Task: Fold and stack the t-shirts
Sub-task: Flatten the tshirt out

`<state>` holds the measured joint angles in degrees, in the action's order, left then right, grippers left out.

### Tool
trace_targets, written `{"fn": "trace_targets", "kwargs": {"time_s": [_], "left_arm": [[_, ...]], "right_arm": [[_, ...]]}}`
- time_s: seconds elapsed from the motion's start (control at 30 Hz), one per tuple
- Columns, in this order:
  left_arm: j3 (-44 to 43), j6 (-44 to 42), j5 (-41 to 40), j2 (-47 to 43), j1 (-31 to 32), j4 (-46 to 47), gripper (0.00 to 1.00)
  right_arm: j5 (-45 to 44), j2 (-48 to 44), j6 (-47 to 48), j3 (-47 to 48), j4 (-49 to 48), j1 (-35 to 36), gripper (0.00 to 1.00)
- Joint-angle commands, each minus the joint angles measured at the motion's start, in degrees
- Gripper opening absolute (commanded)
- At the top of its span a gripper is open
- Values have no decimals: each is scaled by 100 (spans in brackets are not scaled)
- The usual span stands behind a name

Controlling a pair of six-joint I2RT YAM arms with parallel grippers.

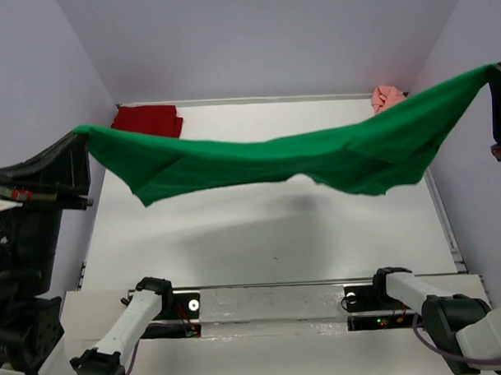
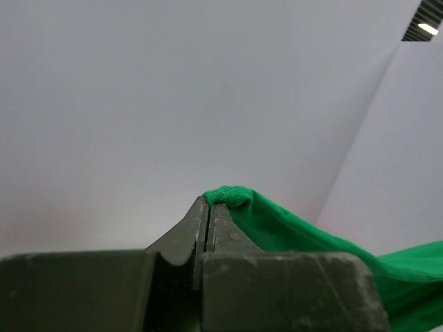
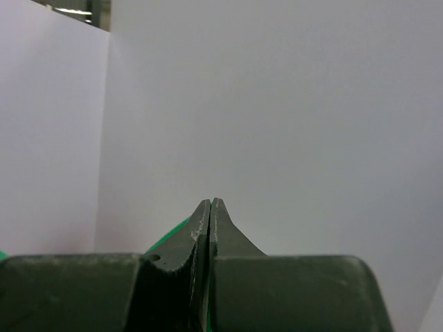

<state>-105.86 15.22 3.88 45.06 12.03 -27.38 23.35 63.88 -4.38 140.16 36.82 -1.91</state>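
The bright green t-shirt (image 1: pixel 274 158) hangs stretched in the air across the table, held at both ends. My left gripper (image 1: pixel 81 137) is shut on its left end, high at the left; the green cloth (image 2: pixel 277 221) bunches at the fingertips in the left wrist view. My right gripper (image 1: pixel 495 70) is shut on its right end, high at the far right; a sliver of green (image 3: pixel 169 235) shows beside the fingers. The dark red t-shirt (image 1: pixel 149 121) lies at the back left corner. The salmon pink t-shirt (image 1: pixel 386 97) lies crumpled at the back right corner.
The white table (image 1: pixel 269 236) lies under the hanging shirt, with pale walls on three sides. The arm bases (image 1: pixel 271 304) sit on a plate at the near edge.
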Motion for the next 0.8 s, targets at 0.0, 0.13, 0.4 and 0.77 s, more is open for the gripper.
{"fn": "trace_targets", "kwargs": {"time_s": [0.0,0.13,0.4,0.77], "left_arm": [[426,51,420,-287,89,-101,3],[444,139,342,-287,98,-207,3],[820,86,-448,451,97,-497,3],[3316,823,-1390,2592,89,698,1]], "right_arm": [[520,-225,-458,29,221,-28,0],[723,-288,-634,354,194,-28,0],[345,98,-529,-786,54,-28,0],[29,1591,-300,-3345,-1035,-28,0]]}}
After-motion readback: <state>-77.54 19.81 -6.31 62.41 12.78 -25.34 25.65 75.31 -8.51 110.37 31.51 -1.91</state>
